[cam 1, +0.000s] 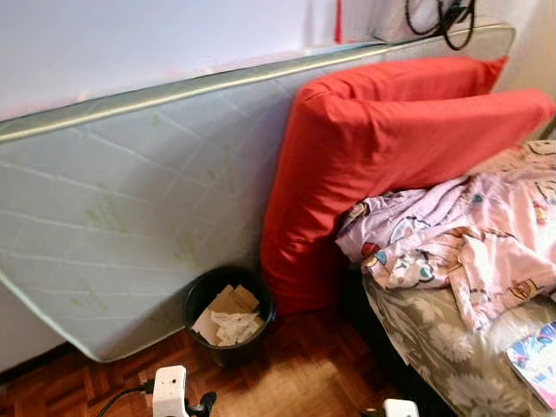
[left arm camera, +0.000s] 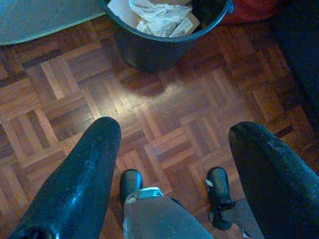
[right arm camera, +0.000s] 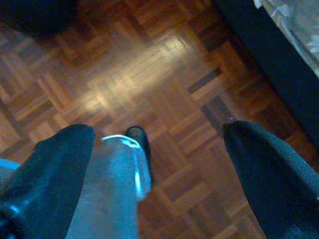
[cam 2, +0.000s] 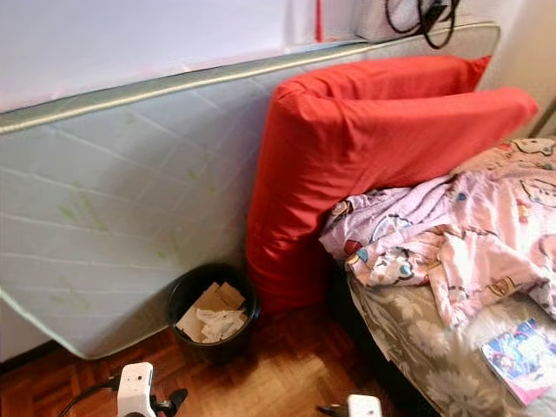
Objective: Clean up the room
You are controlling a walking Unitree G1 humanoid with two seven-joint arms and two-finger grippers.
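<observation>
Both grippers low, fingers spread, empty: left gripper point(left arm camera: 172, 149), right gripper point(right arm camera: 157, 144). Bin point(cam 1: 228, 314) lower centre; approach it squarely, skirt bed point(cam 1: 434, 343) lower right

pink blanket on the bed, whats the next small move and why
Probably step toward the bed and raise the right hand to the crumpled pink blanket. Both hands look open and empty, low over the parquet floor, and the blanket lies bunched against the red pillow.
</observation>
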